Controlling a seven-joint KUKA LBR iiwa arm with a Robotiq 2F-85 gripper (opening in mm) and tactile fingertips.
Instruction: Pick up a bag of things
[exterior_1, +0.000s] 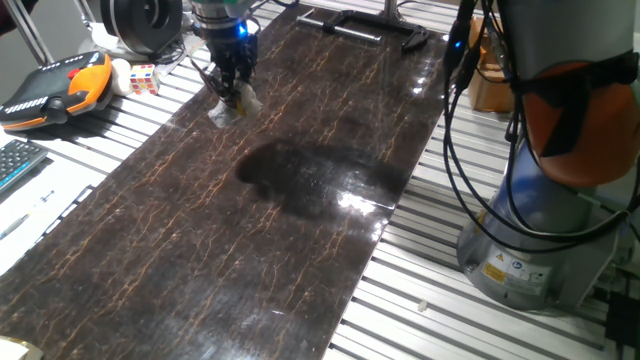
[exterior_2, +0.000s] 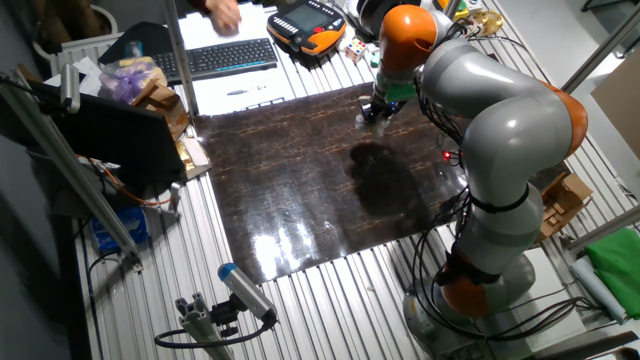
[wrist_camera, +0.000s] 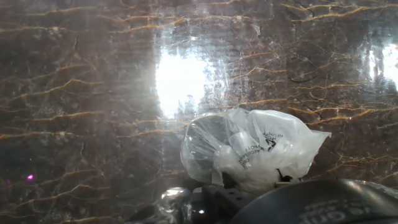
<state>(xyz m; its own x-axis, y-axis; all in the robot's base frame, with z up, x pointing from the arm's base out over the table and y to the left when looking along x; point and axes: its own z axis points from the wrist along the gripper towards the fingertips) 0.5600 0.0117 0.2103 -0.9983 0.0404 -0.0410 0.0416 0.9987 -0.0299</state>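
The bag of things (exterior_1: 238, 106) is wrinkly clear plastic with white bits showing through, at the far left of the dark marble-patterned tabletop (exterior_1: 280, 220). My gripper (exterior_1: 231, 86) stands straight over it, its fingers shut on the bag's top. In the hand view the bag (wrist_camera: 249, 148) hangs just past my gripper (wrist_camera: 249, 186), with the tabletop blurred behind it. Its bottom no longer touches the table. In the other fixed view the bag (exterior_2: 370, 121) shows as a small pale lump under my gripper (exterior_2: 379, 110).
A multicoloured puzzle cube (exterior_1: 144, 78) and an orange teach pendant (exterior_1: 55, 88) lie left of the bag, off the dark top. A keyboard (exterior_2: 225, 57) and a brown cardboard box (exterior_2: 150, 95) lie further off. A black bar frame (exterior_1: 370, 25) is at the back. The arm's base (exterior_1: 540, 220) stands at the right.
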